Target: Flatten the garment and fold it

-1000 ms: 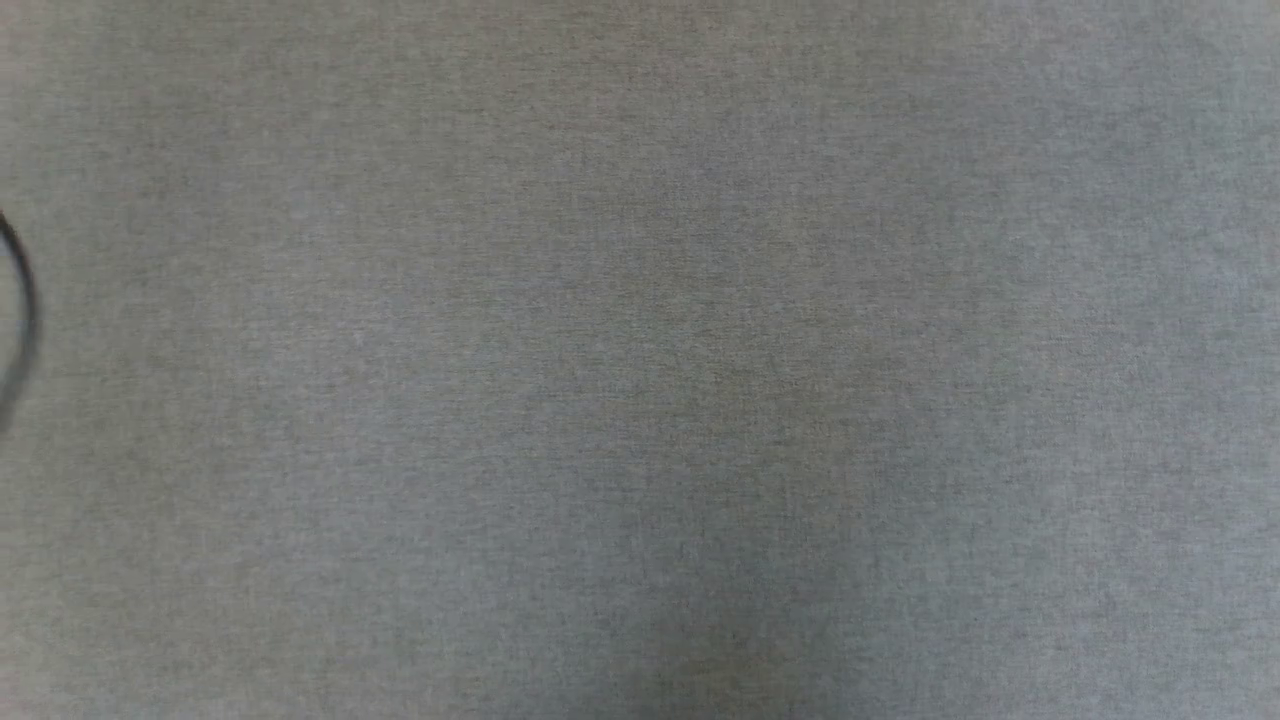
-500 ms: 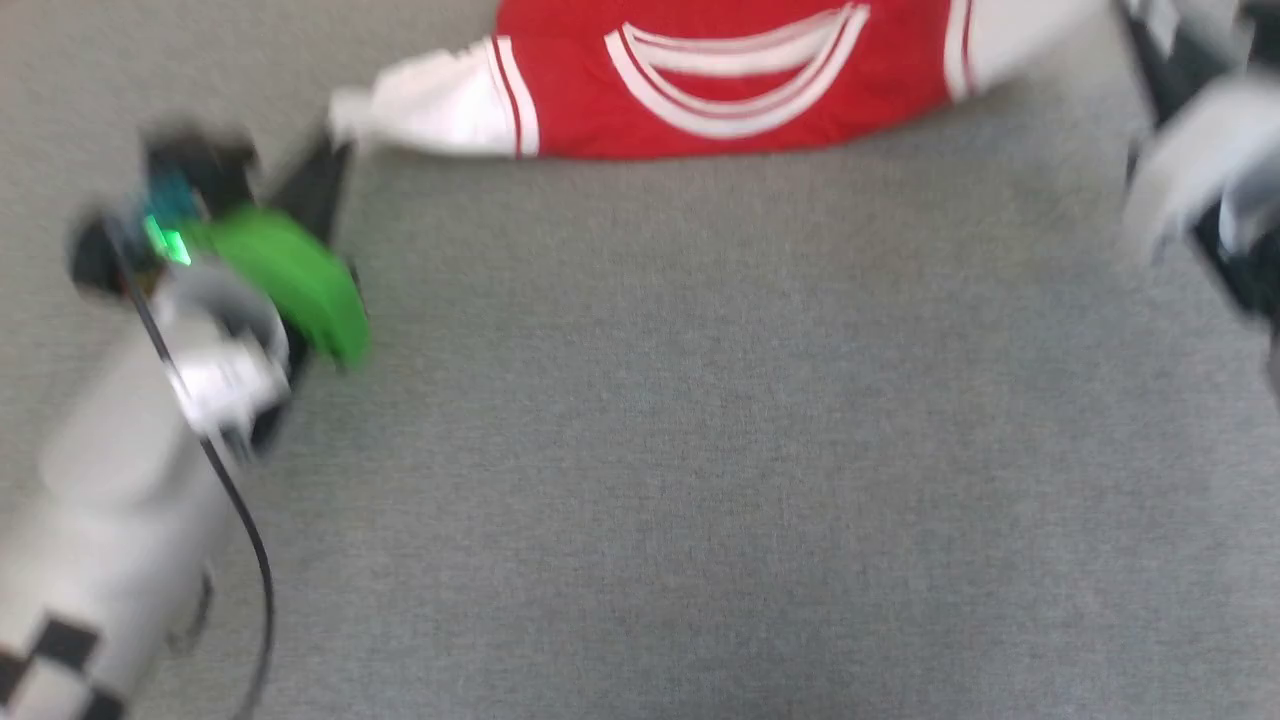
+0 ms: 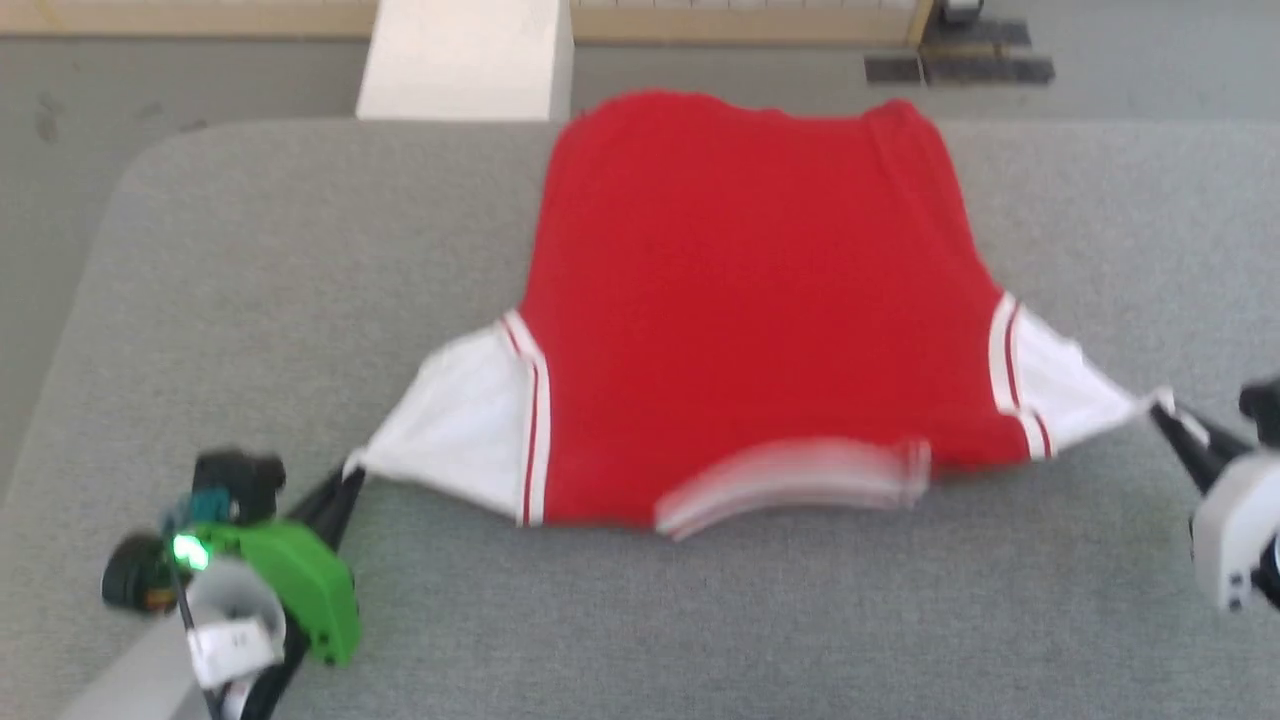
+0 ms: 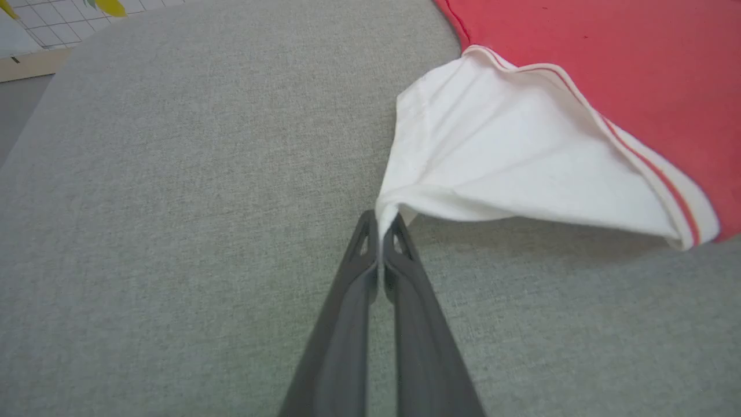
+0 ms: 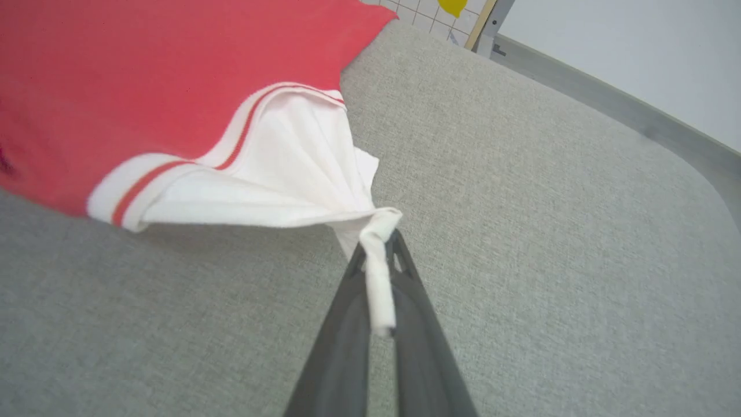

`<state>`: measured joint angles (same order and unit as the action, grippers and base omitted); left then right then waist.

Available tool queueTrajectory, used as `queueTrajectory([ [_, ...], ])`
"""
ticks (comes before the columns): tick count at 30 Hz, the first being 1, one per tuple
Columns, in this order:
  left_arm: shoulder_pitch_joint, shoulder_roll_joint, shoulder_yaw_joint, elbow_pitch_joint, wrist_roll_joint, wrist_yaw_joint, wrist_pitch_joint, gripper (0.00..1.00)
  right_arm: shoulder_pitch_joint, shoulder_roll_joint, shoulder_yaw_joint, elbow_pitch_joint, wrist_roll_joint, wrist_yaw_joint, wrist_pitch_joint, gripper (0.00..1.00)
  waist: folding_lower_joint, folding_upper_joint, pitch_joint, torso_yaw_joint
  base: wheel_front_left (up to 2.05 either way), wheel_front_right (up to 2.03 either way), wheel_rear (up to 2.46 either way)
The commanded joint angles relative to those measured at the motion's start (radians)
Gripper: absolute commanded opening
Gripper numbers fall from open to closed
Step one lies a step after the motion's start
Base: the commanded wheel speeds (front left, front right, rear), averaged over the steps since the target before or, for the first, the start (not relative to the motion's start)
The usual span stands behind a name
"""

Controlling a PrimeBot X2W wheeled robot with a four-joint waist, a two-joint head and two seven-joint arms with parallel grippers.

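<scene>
Spread on gray fabric surface (image 3: pixel 700 620): red garment (image 3: pixel 740 300), striped edge nearest, blurred, probably collar. Left gripper (image 3: pixel 348 477) pinching tip of white left sleeve (image 3: pixel 460 430); right gripper (image 3: pixel 1160 407) clamped on right sleeve (image 3: pixel 1060 385) tip.

Legible text, numbers, brands, signs: none in any view.
Garment (image 3: pixel 740 300): the side facing up shows plain red cloth with striped trim and carries no readable lettering or numerals.
</scene>
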<state>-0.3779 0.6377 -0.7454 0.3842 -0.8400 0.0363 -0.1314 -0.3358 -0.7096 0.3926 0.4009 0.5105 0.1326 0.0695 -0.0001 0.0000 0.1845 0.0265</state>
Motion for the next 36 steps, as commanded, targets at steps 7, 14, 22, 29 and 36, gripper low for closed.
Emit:
queueTrajectory([
  [7,0.130,0.042,-0.009,-0.041,-0.039,0.031,0.013,0.00,0.151,-0.010,-0.048,-0.044,0.011,-0.002,0.060,0.00,0.0001,0.0000,-0.104,0.004,0.00,0.00,0.00],
  [14,0.237,0.078,-0.033,-0.069,-0.082,0.022,0.049,0.00,0.310,-0.035,-0.061,-0.090,0.110,-0.002,0.245,0.00,0.0001,0.0000,-0.134,-0.007,0.00,0.00,0.00],
  [22,0.308,0.074,-0.083,-0.093,-0.106,-0.002,0.101,0.00,0.441,-0.066,-0.103,-0.187,0.184,-0.002,0.422,0.00,0.0001,0.0000,-0.136,-0.011,0.00,0.00,0.00],
  [29,0.266,0.053,-0.077,-0.129,-0.106,-0.023,0.091,0.00,0.424,-0.019,-0.197,-0.242,0.190,-0.002,0.483,1.00,0.0001,0.0000,-0.087,-0.001,0.00,0.00,0.00],
  [36,0.235,0.077,-0.076,-0.274,-0.108,-0.023,0.137,0.00,0.285,0.018,-0.294,-0.366,0.209,-0.002,0.626,1.00,0.0001,0.0000,-0.001,0.045,0.00,0.00,0.00],
])
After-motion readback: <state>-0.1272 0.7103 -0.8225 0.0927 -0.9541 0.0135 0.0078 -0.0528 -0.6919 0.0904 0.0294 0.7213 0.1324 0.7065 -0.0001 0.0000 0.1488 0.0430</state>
